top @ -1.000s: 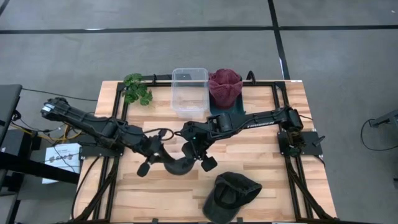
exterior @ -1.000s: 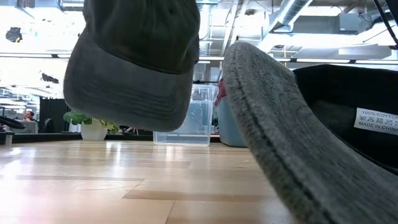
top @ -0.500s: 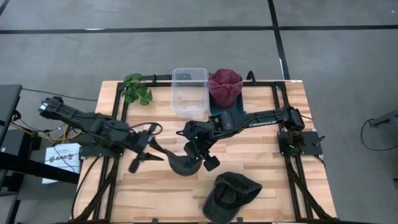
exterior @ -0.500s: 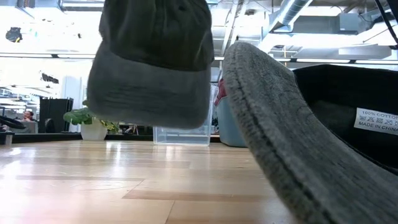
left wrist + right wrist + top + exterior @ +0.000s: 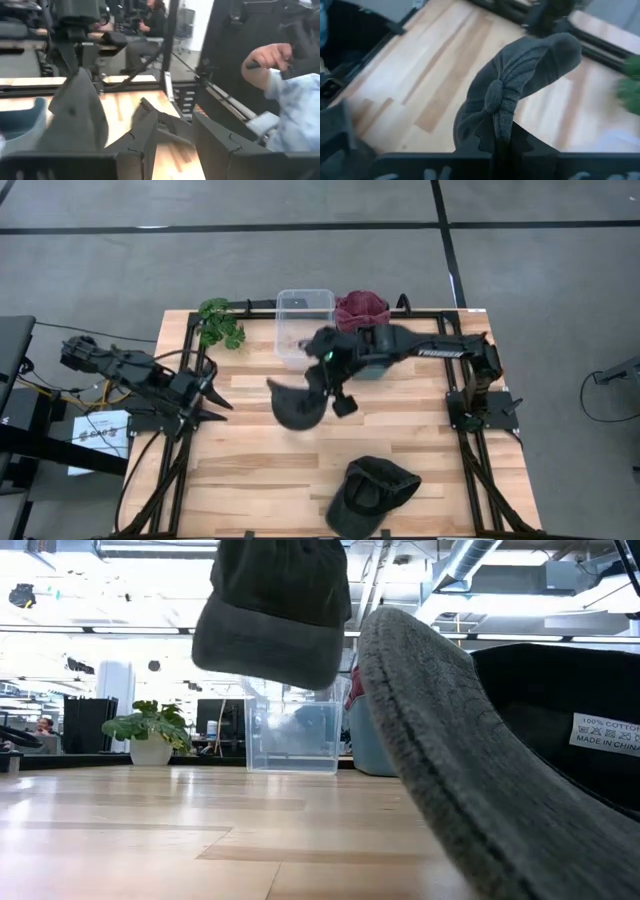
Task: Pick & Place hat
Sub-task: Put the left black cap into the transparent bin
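A dark grey cap (image 5: 295,406) hangs from my right gripper (image 5: 328,387) above the table's middle, just near of the clear bin (image 5: 305,325). In the low view the cap (image 5: 275,610) hangs well above the wood, brim lowest. My left gripper (image 5: 208,395) stands open at the table's left side and touches nothing. A second dark cap (image 5: 372,490) lies at the near edge; in the low view this cap (image 5: 450,760) fills the foreground with its inside and label showing. My right gripper is shut on the cap's crown cloth (image 5: 501,117), bunched beside the top button (image 5: 494,96) and pinched between the two fingers. The fingers come from above, slanting from the table's right. The cap is lifted clear and hangs below them, brim (image 5: 265,650) lowest.
A dark red hat (image 5: 362,312) sits in a teal holder next to the clear bin at the far edge. A small green plant (image 5: 220,323) stands at the far left. A person's hand (image 5: 265,60) and light blue sleeve show beyond the table in the left wrist view.
My right gripper has risen and moved toward the far edge and the clear bin, carrying the cap up off the table. My left gripper has drawn away from the cap toward the table's left edge.
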Available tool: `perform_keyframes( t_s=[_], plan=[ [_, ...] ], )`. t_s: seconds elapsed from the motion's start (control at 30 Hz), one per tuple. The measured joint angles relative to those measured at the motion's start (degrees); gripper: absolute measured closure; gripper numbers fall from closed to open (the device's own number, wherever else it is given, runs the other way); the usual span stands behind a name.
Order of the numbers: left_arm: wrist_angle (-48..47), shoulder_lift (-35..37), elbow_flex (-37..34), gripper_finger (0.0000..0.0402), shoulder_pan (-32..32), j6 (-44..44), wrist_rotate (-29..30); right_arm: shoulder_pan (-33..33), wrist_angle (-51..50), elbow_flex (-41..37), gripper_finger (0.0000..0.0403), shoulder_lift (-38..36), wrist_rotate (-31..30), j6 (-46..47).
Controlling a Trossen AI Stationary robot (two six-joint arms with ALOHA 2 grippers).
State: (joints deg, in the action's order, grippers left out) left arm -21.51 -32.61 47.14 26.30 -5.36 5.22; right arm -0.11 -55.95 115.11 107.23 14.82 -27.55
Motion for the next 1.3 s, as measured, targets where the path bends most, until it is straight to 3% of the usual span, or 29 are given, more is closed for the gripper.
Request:
perform_keyframes(
  t_s=[0.2,0.43,0.93,1.3],
  plan=[
    [-0.1,5.9,-5.0,0.0284,0.0,0.1,4.1,-6.4,3.0,0.0,0.0403,-2.8,0.1,-2.9],
    [0.1,7.9,-7.9,0.0284,0.0,0.0,4.7,-14.4,7.8,0.0,0.0403,-4.3,0.3,-5.2],
    [0.5,7.0,-7.9,0.0284,0.0,0.2,5.1,-31.1,17.7,0.0,0.0403,-3.8,12.1,-8.9],
    [0.6,6.3,-7.9,0.0282,-0.1,0.6,8.5,-37.0,21.6,1.9,0.0403,4.5,17.4,-11.4]
  ],
)
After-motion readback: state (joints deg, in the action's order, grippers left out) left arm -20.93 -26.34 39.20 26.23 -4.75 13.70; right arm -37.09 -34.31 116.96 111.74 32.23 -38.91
